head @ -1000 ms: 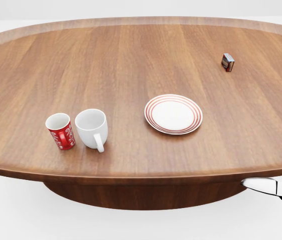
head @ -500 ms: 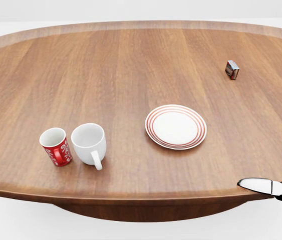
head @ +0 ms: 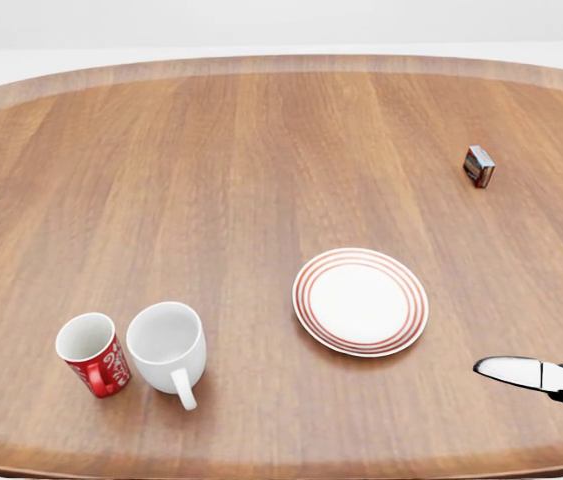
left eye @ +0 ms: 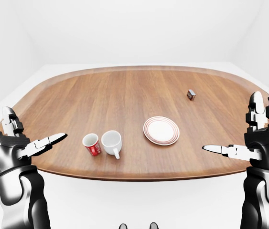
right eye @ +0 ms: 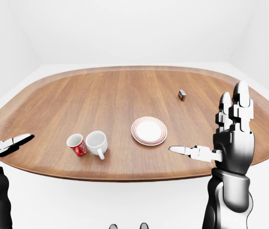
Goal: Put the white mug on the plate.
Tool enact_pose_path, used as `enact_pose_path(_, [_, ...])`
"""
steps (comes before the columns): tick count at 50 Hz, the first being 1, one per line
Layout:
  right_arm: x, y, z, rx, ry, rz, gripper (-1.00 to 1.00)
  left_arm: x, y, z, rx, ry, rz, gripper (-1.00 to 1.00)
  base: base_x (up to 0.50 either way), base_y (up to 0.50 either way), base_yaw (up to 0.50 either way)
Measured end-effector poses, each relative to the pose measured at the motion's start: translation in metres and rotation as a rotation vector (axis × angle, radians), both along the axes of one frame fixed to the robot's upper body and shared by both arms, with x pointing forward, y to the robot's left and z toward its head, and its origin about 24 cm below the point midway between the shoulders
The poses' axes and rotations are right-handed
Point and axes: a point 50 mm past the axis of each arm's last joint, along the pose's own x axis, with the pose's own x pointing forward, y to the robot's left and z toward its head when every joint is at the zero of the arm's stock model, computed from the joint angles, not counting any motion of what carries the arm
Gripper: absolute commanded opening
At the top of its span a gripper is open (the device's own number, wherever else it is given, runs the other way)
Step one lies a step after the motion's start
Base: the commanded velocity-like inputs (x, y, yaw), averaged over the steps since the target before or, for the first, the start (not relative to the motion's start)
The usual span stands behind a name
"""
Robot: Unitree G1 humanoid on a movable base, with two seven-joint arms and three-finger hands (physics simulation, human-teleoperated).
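Note:
The white mug stands upright on the oval wooden table, handle toward the view's bottom, touching or nearly touching a red mug on its left. The red-ringed white plate lies to the right of the mugs with nothing on it. My left hand is raised at the left-eye view's left, open, well left of the mugs. My right hand is raised at the right, open, fingers spread, right of the plate. Both hands hold nothing.
A small dark box stands on the table toward the upper right, beyond the plate. The table's near edge runs across the lower part of the eye views. White floor and walls surround the table.
The whole head view has shifted: the table and its things slid down and grew larger, so the camera has come closer. The mugs, plate and box keep their places relative to one another.

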Motion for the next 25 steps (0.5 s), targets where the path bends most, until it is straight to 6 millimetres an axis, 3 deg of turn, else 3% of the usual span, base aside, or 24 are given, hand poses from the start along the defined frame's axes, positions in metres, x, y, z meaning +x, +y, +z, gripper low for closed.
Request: enact_pose_path(25, [0.0014, 0.0, -0.0016, 0.003, 0.008, 0.002, 1.0, 0.0008, 0.0002, -0.0008, -0.003, 0.003, -0.001, 1.0, 0.32, 0.0, 0.0])
